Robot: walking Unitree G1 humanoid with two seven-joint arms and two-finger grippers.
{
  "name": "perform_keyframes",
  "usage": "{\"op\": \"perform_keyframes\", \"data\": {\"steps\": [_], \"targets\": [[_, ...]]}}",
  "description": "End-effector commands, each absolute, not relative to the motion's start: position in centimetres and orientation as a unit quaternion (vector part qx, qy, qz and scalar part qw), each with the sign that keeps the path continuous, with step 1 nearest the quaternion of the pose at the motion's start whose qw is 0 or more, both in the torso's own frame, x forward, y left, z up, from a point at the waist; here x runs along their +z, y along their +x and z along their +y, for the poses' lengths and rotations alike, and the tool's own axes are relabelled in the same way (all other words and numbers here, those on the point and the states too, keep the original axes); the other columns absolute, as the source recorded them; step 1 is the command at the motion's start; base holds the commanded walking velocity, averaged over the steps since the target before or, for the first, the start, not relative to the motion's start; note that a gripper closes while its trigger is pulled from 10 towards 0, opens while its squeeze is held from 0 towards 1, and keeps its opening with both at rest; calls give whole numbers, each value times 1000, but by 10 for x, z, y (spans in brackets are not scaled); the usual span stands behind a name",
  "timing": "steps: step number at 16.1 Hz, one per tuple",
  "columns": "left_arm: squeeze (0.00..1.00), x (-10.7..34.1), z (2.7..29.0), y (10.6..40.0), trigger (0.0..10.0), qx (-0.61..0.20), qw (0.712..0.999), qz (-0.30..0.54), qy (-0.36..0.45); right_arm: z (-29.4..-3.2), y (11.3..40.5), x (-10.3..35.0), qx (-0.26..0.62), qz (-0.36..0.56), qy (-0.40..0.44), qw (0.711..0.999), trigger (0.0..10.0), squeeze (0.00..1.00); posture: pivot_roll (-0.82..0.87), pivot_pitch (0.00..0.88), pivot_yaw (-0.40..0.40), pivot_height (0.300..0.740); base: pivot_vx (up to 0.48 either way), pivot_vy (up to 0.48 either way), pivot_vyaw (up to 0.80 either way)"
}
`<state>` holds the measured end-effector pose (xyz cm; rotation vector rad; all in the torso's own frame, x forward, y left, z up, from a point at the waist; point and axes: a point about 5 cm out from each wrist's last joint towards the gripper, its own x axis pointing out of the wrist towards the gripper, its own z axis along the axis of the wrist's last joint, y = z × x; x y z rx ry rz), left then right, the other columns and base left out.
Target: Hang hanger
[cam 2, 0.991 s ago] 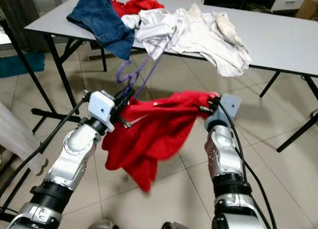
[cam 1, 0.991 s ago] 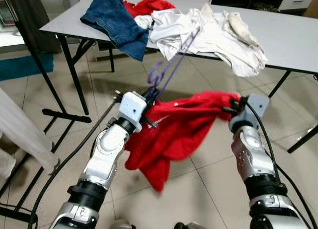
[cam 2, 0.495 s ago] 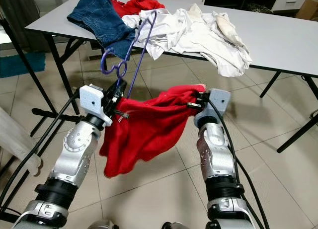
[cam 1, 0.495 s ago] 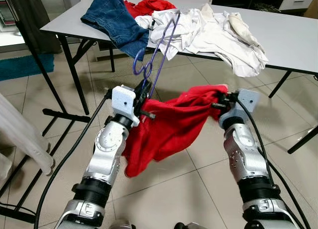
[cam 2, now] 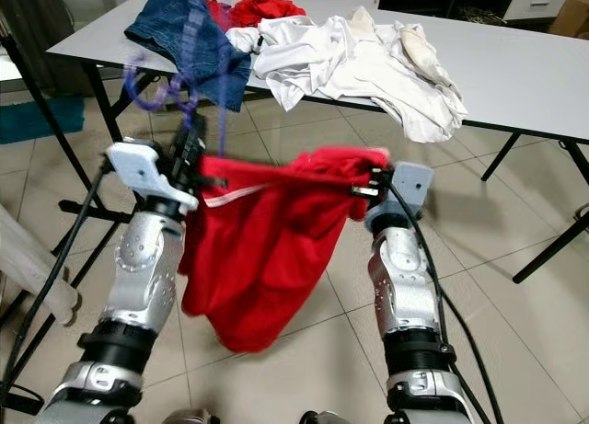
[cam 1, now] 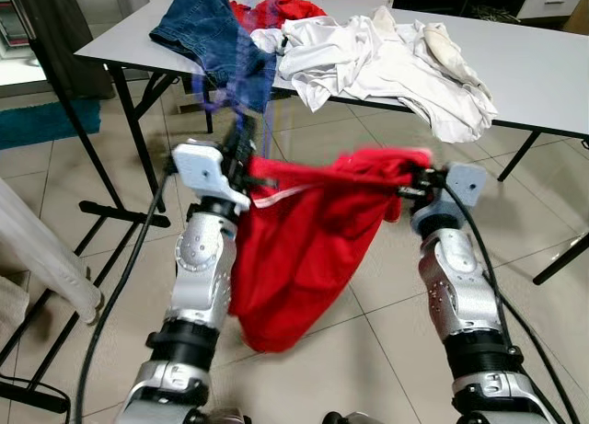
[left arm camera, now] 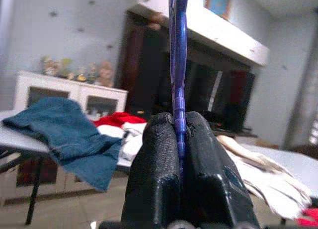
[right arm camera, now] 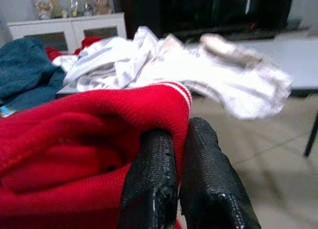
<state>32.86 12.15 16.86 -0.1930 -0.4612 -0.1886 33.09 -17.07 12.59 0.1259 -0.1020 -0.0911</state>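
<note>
1. Between the two raised arms, out over the tiled floor [cam 1: 386, 350], a red garment [cam 1: 304, 249] is stretched wide, its top edge pulled nearly level and the rest drooping in a loose fold toward the floor.
2. Left pincer [left arm camera: 179, 139] is clenched tight on the purple hanger [left arm camera: 178, 65]: the wrist view catches the thin purple bar squeezed between the two black fingers [left arm camera: 154, 169] and running straight up out of them.
3. From the head views the hanger rises above the left pincer as a blurred purple loop, just in front of the near edge of the worktop [cam 1: 543, 74], and the left end of the red garment bunches right at that same pincer.
4. Right pincer [right arm camera: 181, 134] is gripping the garment's other end; the red ribbed hem, with a white stripe along it, folds down between its closed fingers [right arm camera: 151, 174].
5. Far side, on the grey worktop, a pile of laundry: blue jeans [cam 1: 216, 38] spill over the near-left edge, a second red cloth [cam 1: 281, 8] sits behind them, and white clothes [cam 1: 386, 61] sprawl to the right, one corner hanging off the edge.
6. Far left, the black legs of a rack [cam 1: 110, 212] stand on the tiles, with a pale cloth [cam 1: 37, 249] draped beside them.
</note>
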Motion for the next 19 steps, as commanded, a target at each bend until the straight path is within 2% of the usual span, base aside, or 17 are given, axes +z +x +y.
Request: {"op": "perform_keyframes", "data": {"steps": [1, 3, 5, 7, 8, 10, 11, 13, 15, 16, 19], "targets": [[0, 174, 136, 333, 10000, -49, 964, -239, -107, -185, 329, 134, -72, -77, 37, 994, 0, 0, 222, 13, -44, 740, 0, 0, 0], [0, 170, 135, 334, 10000, -50, 968, -229, -90, -175, 326, 138, -28, -92, 21, 995, 0, 0, 222, 13, -43, 740, 0, 0, 0], [0, 162, 126, 335, 10000, -65, 976, -198, -70, -150, 317, 145, 85, -115, 40, 989, 0, 0, 223, 13, -41, 740, 0, 0, 0], [0, 158, 119, 335, 10000, -90, 975, -188, -77, -145, 314, 146, 113, -118, 40, 986, 0, 0, 223, 14, -40, 740, 0, 0, 0], [0, 154, 109, 332, 10000, -130, 973, -182, -60, -143, 311, 140, 128, -111, 19, 985, 0, 0, 223, 14, -36, 740, 0, 0, 0], [0, 152, 102, 328, 10000, -165, 969, -179, -47, -144, 310, 137, 135, -110, -15, 984, 0, 0, 223, 14, -34, 740, 0, 0, 0], [0, 149, 99, 327, 10000, -182, 967, -177, 11, -149, 310, 133, 130, -109, -86, 982, 0, 0, 226, 13, -34, 740, 0, 0, 0], [0, 146, 98, 327, 10000, -191, 964, -175, 68, -154, 311, 130, 118, -110, -166, 973, 0, 0, 230, 12, -33, 740, 0, 0, 0], [0, 144, 100, 329, 10000, -191, 951, -176, 171, -165, 314, 130, 75, -117, -256, 957, 0, 0, 234, 12, -33, 740, 0, 0, 0], [0, 145, 101, 329, 10000, -184, 948, -179, 190, -166, 315, 134, 62, -129, -275, 951, 0, 0, 235, 11, -33, 740, 0, 0, 0], [0, 148, 104, 329, 10000, -153, 957, -197, 150, -170, 316, 147, 16, -167, -286, 943, 0, 0, 236, 9, -33, 740, 0, 0, 0]]}}
